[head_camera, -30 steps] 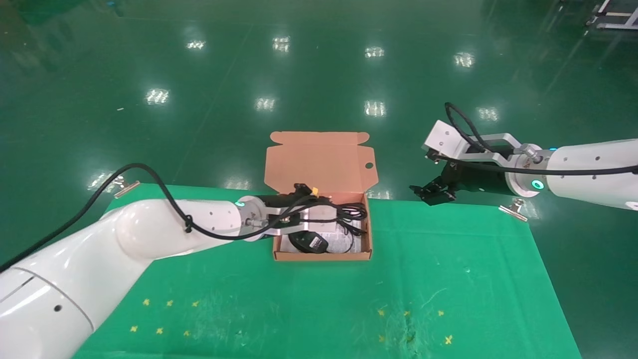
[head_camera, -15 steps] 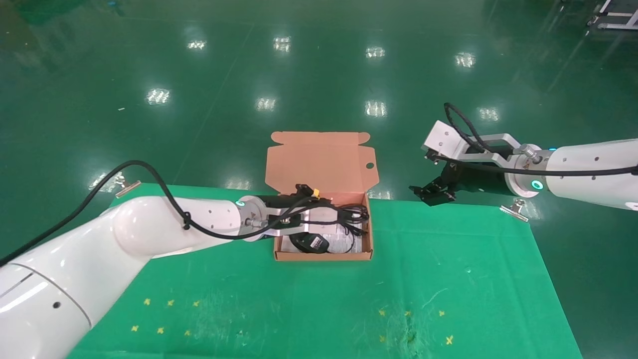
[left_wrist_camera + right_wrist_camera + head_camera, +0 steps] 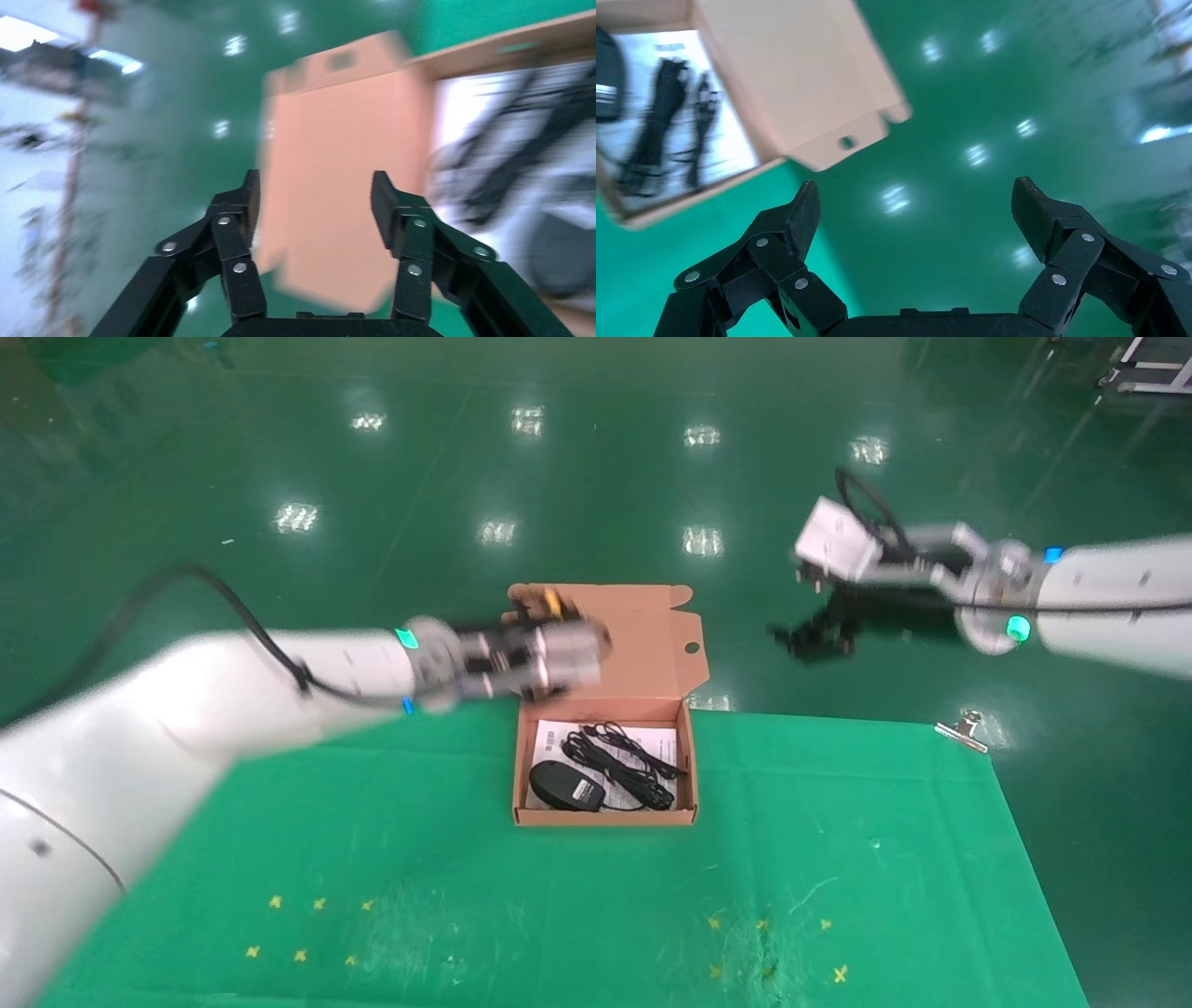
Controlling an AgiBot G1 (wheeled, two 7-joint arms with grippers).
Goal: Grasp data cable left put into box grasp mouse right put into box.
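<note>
The salmon-orange box [image 3: 603,817] stands open on the green cloth, its lid [image 3: 605,640] upright at the back. The black mouse [image 3: 563,787] lies in its front left, on the white sheet. The data cable [image 3: 622,766] lies bundled beside it, to the right. My left gripper [image 3: 559,658] is open and empty, raised above the box's back left in front of the lid [image 3: 344,175]. In the left wrist view the left gripper [image 3: 315,200] holds nothing. My right gripper [image 3: 810,635] is open and empty, high over the floor beyond the table's far right, and nothing is between its fingers in the right wrist view [image 3: 916,203].
The green cloth [image 3: 838,859] covers the table. A metal clip [image 3: 959,728] holds its far right corner. Small yellow crosses [image 3: 307,929] mark the cloth near the front. Shiny green floor lies beyond the far edge.
My left gripper let go of the data cable, which now lies in the box, and rose out of the box toward the lid. My right arm rose higher.
</note>
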